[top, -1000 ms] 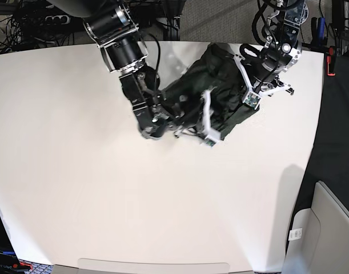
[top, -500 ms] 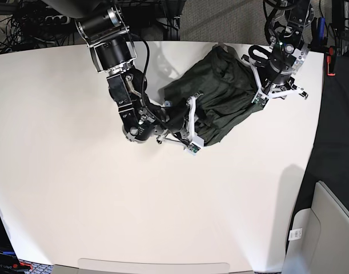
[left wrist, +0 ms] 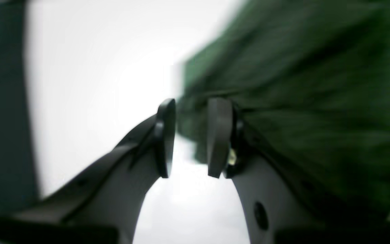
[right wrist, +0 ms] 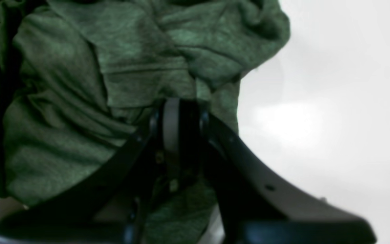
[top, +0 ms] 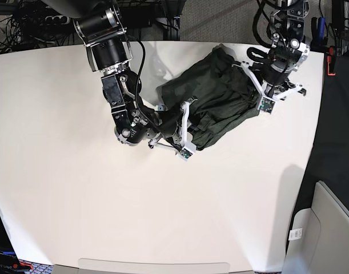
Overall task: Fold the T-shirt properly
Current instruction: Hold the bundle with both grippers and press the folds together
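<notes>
Since the earlier frames the right gripper (top: 183, 127) has slid toward the bench's (top: 77, 200) left side, dragging its edge of the T-shirt (top: 217, 100) with it, so the cloth now spreads wider than a second ago. The left gripper (top: 264, 85) has shifted only slightly and sits at the garment's right end, near the far right corner of the bench.

No containers in view. T-shirt: dark olive-green heathered knit, bunched and heavily creased, lying as a slanted band across the far right part of the white bench, nothing folded flat.

Right gripper (right wrist: 181, 118): fingers clenched on a pinch of the T-shirt (right wrist: 80, 101), fabric gathered at the pads. Left gripper (left wrist: 190, 135): pads (left wrist: 218, 135) parted with a visible gap; the wrist view is blurred, the T-shirt (left wrist: 300, 101) lies below the pads, clear of them, and no cloth is caught between them.
</notes>
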You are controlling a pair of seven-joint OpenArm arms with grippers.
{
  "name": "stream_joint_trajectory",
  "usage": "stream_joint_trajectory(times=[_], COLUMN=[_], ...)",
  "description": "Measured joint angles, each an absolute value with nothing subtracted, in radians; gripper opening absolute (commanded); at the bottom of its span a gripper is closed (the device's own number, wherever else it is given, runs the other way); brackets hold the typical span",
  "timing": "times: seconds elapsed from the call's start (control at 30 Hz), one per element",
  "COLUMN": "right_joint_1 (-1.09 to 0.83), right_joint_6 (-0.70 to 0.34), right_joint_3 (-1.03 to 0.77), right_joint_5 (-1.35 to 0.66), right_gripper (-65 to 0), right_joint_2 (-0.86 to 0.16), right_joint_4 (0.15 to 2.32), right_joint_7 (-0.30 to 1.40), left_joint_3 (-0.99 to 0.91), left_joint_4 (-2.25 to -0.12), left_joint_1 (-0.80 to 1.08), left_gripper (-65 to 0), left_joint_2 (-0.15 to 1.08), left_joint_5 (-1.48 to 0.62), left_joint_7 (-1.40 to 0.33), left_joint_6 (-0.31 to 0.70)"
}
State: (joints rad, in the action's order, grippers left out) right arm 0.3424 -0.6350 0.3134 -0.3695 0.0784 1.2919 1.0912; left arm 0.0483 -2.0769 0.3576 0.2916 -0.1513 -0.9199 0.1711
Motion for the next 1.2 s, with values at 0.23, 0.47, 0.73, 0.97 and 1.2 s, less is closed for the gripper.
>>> stream_joint_trajectory(times=[0.23,0.47,0.73,0.97,1.2], right_joint_1=[0.341,0.341,0.341,0.341,0.341], right_joint_6=[-0.635,-0.635,-0.635,-0.632,-0.568], right_joint_3=[0.313,0.313,0.313,0.313,0.315], right_joint_5=[-0.369,-0.369,-0.369,-0.373,-0.373], right_gripper=[-59.9,-59.9,-59.9,-59.9,-59.9], right_joint_2=[0.076,0.076,0.076,0.076,0.075], right_joint_4=[1.291,1.291,1.291,1.291,1.291], right_joint_7=[1.092,1.091,1.091,1.092,1.091], left_joint_3=[0.035,0.042,0.046,0.037,0.037], left_joint_4=[-2.077,-2.074,-1.954,-1.94,-1.94], left_joint_1=[0.358,0.363,0.369,0.435,0.458], left_gripper=[-51.1,-51.1,-51.1,-51.1,-51.1], left_joint_2=[0.261,0.263,0.284,0.424,0.471], left_joint_5=[-0.407,-0.543,-0.543,-0.535,-0.533], left_joint_7=[-0.932,-0.939,-0.938,-0.939,-0.939], left_joint_6=[0.17,0.165,0.165,0.165,0.164])
